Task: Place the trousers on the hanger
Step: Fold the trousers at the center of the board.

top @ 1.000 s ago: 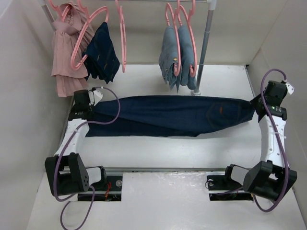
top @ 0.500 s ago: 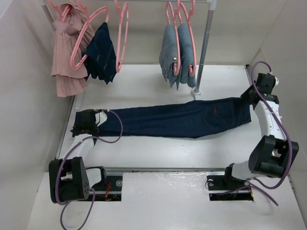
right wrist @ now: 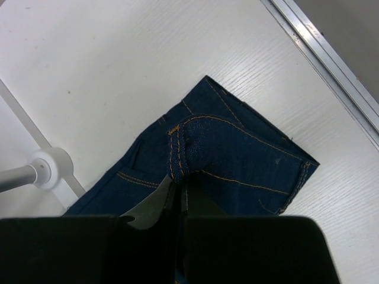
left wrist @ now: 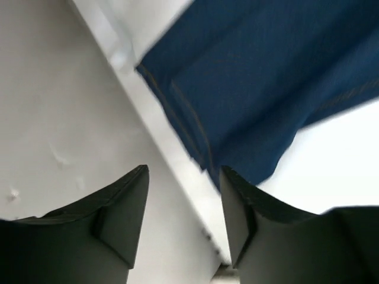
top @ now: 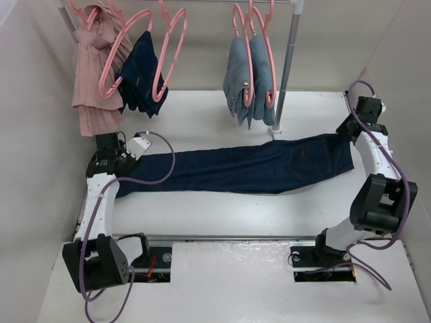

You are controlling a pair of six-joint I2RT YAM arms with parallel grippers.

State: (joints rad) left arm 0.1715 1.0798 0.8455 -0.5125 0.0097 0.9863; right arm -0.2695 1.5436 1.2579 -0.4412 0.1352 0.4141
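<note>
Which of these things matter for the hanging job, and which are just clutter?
Job: dark navy trousers, empty pink hanger, right claw pinching them.
Lying about: light-blue jeans, pink garment, small navy garment, rail post.

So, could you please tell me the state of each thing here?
trousers: laid flat, waistband pinched.
left gripper: open, clear of the hem.
right gripper: shut on trousers.
empty hanger: hanging, bare.
light jeans: hung up.

The trousers (top: 236,168) lie across the table (top: 202,215), legs left, waist right. Behind the trousers stands the pole (top: 286,67), its foot just beside their far edge, and clothes (top: 246,74) hang farther behind.
</note>
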